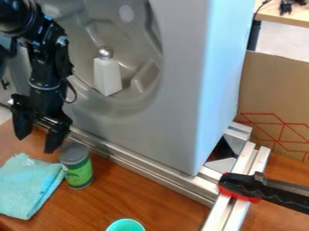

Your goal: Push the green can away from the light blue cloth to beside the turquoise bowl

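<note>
Black and two-fingered, the tool [37, 142] hangs with its tips pointing down and its fingers spread apart, nothing pinched between them. Nearest to it is a green can [78, 173] with a grey lid, upright on the brown wooden surface [138, 198], just beside the fingertip on the view's right and a little nearer the camera; whether that fingertip touches the can, I cannot tell. Nearer the camera than the tool lies a rumpled turquoise cloth [27, 187], its edge reaching the side of the can. Behind the tool and extending to its right in the view stands a tall grey moulded unit [181, 90] with a rounded hollow in its face. Higher than the fingertips, within that hollow, is a white block-shaped piece [107, 77] topped by a shiny silver ball [105, 52]. Metal rails [145, 169] run along the foot of the unit, from behind the tool toward the view's lower right. Well apart from the tool, at the far end of these rails, a black and red clamp [241, 186] sits across pale metal bars [232, 207]. Between the tool's side and the clamp, but closer to the camera, the rim of a teal cup [125, 225] shows. Farthest off, beyond the unit, stands brown cardboard [271, 90] with red lines, near a light tabletop [283, 17] bearing black cables [288, 6].
</note>
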